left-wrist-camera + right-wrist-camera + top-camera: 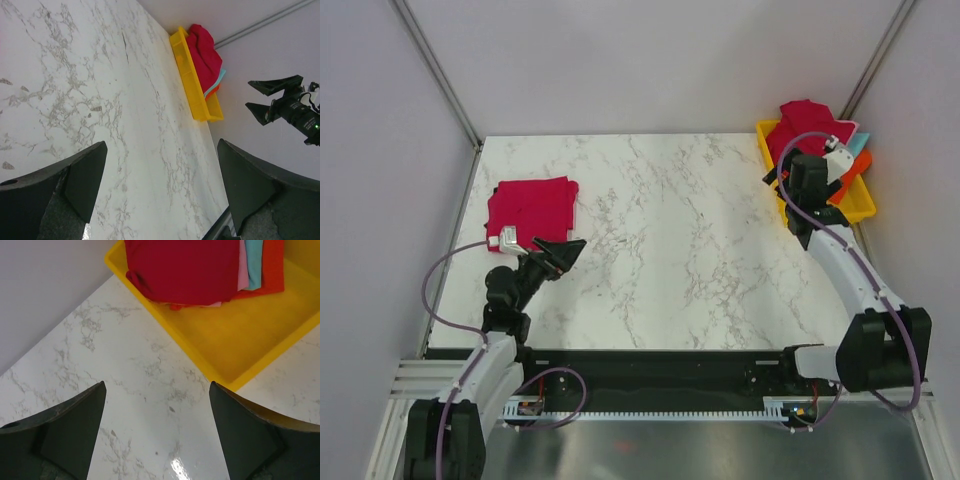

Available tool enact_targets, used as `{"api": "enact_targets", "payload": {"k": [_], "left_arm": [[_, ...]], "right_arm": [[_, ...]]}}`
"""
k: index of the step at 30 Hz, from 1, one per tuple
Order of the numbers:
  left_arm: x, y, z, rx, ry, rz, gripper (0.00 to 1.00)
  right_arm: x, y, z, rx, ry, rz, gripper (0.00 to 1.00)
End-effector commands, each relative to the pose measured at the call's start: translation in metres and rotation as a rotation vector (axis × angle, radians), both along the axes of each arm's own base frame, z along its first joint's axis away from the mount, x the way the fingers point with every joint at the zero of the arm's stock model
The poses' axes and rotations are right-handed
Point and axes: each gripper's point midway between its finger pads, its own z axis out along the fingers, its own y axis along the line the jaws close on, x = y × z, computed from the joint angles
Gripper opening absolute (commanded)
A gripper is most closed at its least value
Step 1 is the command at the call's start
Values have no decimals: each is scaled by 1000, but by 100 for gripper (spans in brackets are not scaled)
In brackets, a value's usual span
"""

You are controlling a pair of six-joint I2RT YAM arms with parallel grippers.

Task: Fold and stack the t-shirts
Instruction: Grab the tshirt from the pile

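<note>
Left gripper (pixel 563 255): I see its jaws spread wide with nothing between them, hanging over the bare marble table (pixel 670 230).
Right gripper (pixel 157 435): its jaws are also wide apart and empty, above the tabletop just beside the yellow bin (pixel 250 335), touching no cloth.
Folded t-shirt (pixel 532 205): a red rectangle lying flat at the table's left side, just beyond my left gripper.
Second t-shirt (pixel 185 265): red and unfolded, on top of the pile in the bin at the far right corner.
Other cloths (pixel 260 262): teal, pink and orange, lying under that shirt.

Left end effector (pixel 161 145) gapes wide over the worktop's (pixel 670 230) left side; right end effector (pixel 157 385) gapes likewise at its far-right corner.
</note>
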Motion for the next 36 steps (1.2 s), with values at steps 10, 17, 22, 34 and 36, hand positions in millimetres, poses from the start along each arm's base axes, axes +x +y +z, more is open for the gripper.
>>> {"api": "enact_targets", "payload": {"k": [10, 17, 22, 34, 36], "left_arm": [[-1, -40, 18, -15, -3, -133, 99], [-14, -63, 24, -45, 10, -221, 99], [-22, -69, 30, -66, 4, -257, 98], [-23, -73, 28, -74, 25, -268, 98], [-22, -74, 28, -70, 30, -270, 98]], "right_arm": [[96, -52, -28, -124, 149, -284, 89], [127, -101, -61, -137, 226, -371, 89], [140, -128, -92, -163, 283, -420, 90], [159, -150, -112, -193, 303, -455, 14], [157, -144, -87, -223, 268, -466, 4]]}}
